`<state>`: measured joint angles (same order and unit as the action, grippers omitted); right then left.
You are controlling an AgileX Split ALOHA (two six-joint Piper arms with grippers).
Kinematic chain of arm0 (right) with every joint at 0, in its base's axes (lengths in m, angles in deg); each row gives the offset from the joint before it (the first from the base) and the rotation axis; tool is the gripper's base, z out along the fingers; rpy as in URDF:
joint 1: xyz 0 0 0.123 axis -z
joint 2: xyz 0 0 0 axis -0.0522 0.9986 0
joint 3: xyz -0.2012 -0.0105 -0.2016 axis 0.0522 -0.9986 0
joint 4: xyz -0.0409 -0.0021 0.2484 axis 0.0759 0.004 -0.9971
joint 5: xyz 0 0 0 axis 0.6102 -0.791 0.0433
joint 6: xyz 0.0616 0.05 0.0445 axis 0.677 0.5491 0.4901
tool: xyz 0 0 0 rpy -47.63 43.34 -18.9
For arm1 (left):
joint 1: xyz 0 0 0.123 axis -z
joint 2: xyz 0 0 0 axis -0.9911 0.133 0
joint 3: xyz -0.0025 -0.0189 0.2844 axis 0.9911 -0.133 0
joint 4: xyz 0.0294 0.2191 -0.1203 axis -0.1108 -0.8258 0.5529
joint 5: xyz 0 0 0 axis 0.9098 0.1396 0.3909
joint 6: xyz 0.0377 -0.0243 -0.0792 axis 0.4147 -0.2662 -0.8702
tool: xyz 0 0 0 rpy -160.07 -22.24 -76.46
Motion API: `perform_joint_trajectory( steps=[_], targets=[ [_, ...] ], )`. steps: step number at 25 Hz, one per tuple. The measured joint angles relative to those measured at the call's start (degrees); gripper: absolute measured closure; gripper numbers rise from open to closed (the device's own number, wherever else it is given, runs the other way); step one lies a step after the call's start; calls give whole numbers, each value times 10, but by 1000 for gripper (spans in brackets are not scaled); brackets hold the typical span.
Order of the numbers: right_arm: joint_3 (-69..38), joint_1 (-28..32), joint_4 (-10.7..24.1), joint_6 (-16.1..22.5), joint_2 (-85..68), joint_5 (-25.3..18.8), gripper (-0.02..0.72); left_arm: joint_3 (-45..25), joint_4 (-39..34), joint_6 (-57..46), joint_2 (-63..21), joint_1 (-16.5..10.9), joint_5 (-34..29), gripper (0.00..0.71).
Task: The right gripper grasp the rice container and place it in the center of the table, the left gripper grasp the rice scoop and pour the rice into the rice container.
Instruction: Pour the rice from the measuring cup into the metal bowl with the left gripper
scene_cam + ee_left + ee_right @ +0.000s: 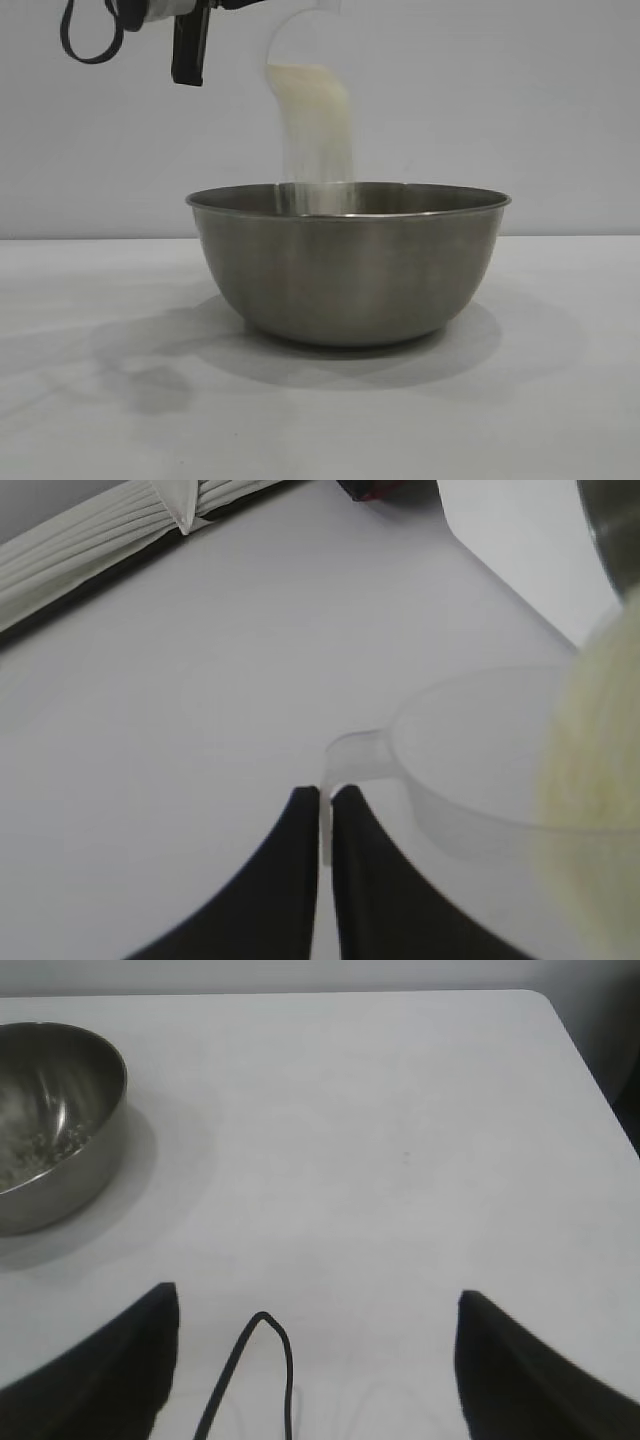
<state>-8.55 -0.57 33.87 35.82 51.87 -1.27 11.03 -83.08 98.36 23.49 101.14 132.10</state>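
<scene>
The steel rice container (350, 265) stands on the white table (100, 400), in the middle of the exterior view. Above it, my left gripper (325, 795) is shut on the side handle of the clear rice scoop (470, 760), which is tipped over the bowl. Only one of its black fingers (190, 45) shows at the top of the exterior view, beside the rice scoop (300, 40). Rice (318, 130) streams from the scoop into the bowl, and some grains (40, 1150) lie inside the rice container (60, 1120). My right gripper (315, 1300) hangs open over bare table, away from the bowl.
A thin black cable (265, 1360) loops between the right gripper's fingers. The table's rounded corner and side edge (585, 1060) show beyond it. In the left wrist view a ribbed white strip (100, 540) and a dark object (375, 488) lie along the table's far edge.
</scene>
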Motion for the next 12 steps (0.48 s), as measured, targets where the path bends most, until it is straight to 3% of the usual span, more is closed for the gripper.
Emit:
perform_joint_trajectory(
  steps=[12],
  targets=[
    [0, 0, 0, 0, 0, 0, 194, 0, -1, 153, 0, 16, 0, 710]
  ],
)
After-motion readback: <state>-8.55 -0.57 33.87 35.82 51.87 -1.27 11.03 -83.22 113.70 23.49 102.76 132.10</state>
